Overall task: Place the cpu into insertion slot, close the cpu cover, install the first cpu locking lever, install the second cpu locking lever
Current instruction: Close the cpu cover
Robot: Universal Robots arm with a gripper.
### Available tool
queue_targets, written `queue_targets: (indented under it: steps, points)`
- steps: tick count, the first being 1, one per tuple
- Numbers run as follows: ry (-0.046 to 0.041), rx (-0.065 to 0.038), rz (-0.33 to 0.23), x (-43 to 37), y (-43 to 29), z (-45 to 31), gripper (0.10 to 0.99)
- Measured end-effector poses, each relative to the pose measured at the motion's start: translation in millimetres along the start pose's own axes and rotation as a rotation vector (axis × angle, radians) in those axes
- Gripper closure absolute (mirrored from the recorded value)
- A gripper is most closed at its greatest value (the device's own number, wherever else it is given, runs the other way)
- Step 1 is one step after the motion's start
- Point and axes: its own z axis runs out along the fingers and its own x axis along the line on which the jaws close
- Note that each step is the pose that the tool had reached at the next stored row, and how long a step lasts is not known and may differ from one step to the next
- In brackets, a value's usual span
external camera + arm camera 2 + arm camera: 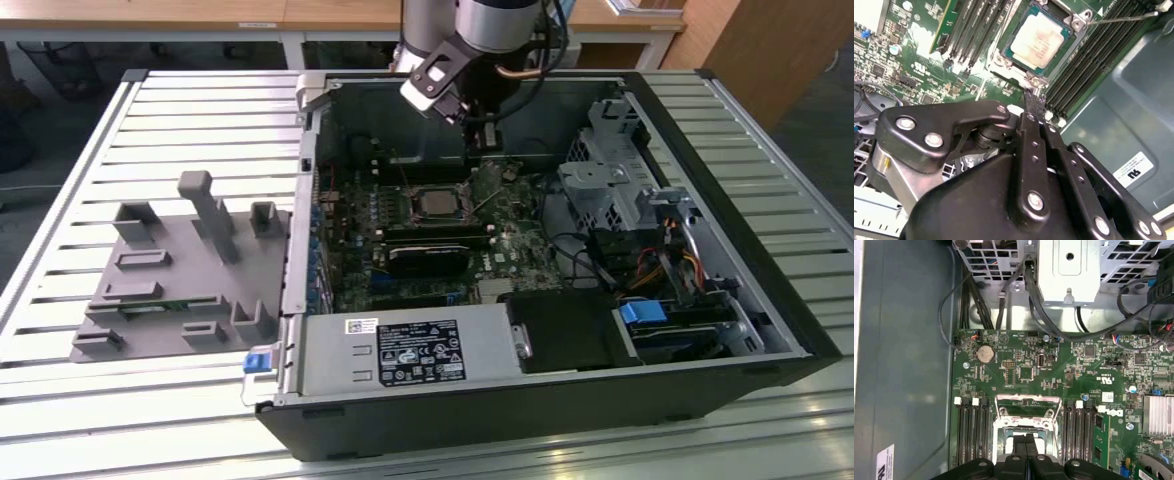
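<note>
Inside the open computer case (534, 425), the cpu (1037, 40) sits uncovered in the insertion slot (1013, 64). The gripper (1033, 99) hangs just beside it, jaws together, holding nothing.

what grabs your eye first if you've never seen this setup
The open computer case lies on a slatted table, and the robot arm's gripper hangs inside it. In the second wrist view, the silvery cpu lies flat on the green motherboard, just beyond the black fingers, which are pressed together.
</note>
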Motion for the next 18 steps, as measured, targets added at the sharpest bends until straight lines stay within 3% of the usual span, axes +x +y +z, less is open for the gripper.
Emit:
queue_targets:
  steps: [6, 18]
  points:
    - [0.0, 0.0, 0.0, -6.8, 1.0, 0.0, 0.969]
    - [0.0, 0.0, 0.0, -7.4, 17.6, 2.3, 0.969]
